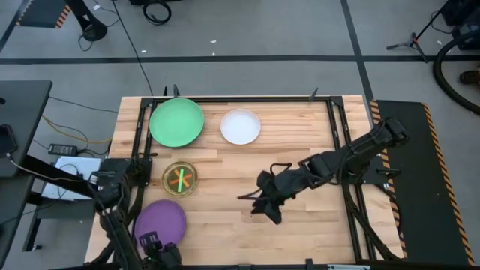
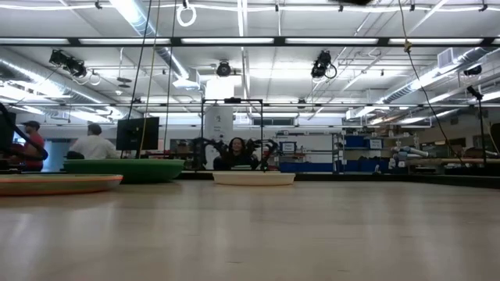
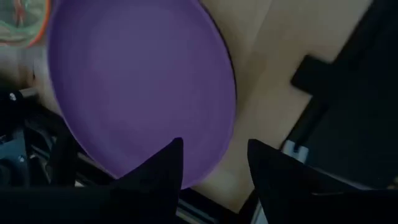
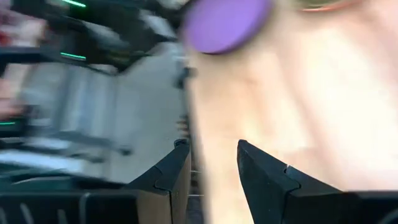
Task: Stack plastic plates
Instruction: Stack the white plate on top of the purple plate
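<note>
Purple plate (image 1: 160, 223) lay just ahead of left gripper (image 3: 214, 163), fingers parted, empty, nearest arm. Right gripper (image 4: 211, 163) well apart from purple plate, parted, holding nothing.

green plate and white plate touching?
Apart. The high view shows bare wood between the large round green plastic plate and the medium round white plastic plate.

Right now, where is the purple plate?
In the high view the purple plate lies at the table's near left corner, just below the small stack of see-through plates, with the left tool at its near edge.
</note>
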